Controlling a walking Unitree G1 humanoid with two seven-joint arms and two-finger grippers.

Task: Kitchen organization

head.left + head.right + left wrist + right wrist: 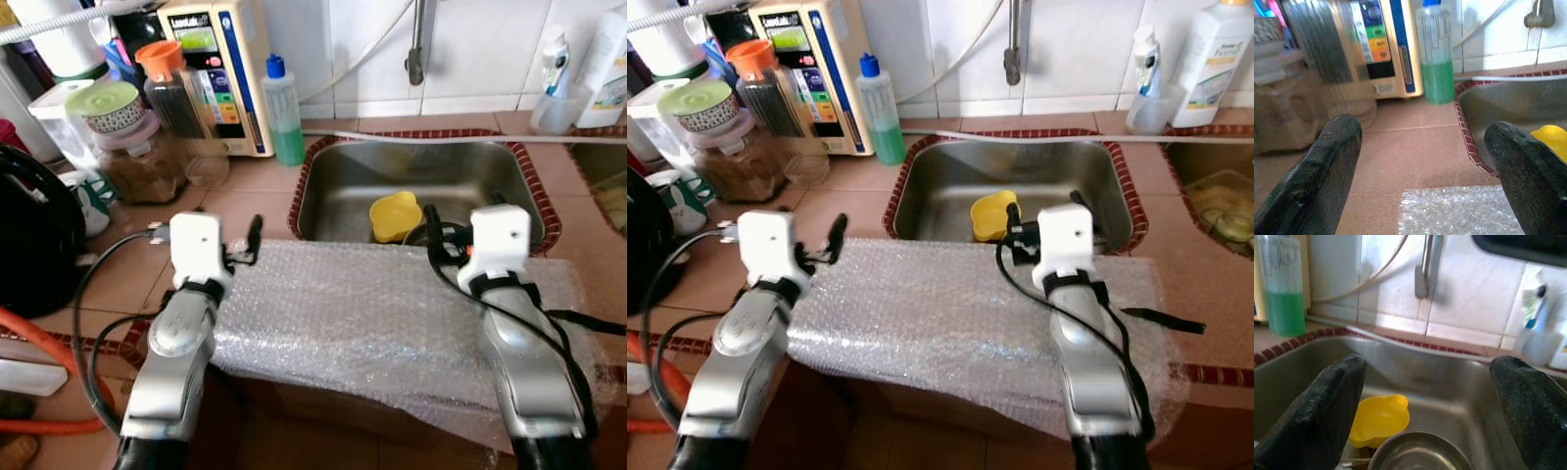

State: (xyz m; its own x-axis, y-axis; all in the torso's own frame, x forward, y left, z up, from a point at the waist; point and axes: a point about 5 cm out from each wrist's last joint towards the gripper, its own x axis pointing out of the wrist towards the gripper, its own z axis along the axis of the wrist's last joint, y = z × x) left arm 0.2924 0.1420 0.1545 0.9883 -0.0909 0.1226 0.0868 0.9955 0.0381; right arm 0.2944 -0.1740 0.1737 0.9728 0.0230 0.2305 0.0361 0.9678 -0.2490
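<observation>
Over bubble wrap (372,313): L hand (1420,161) & R hand (1425,406) open.

There was one stainless steel sink (343,186) and in it one yellow plastic cup (395,215) and one round steel bowl (1418,453). One sheet of clear bubble wrap (372,313) lay on the counter. I counted one bottle with green liquid (283,108), one beige water machine (220,69), and perhaps three lidded jars (147,147); that corner was crowded.
</observation>
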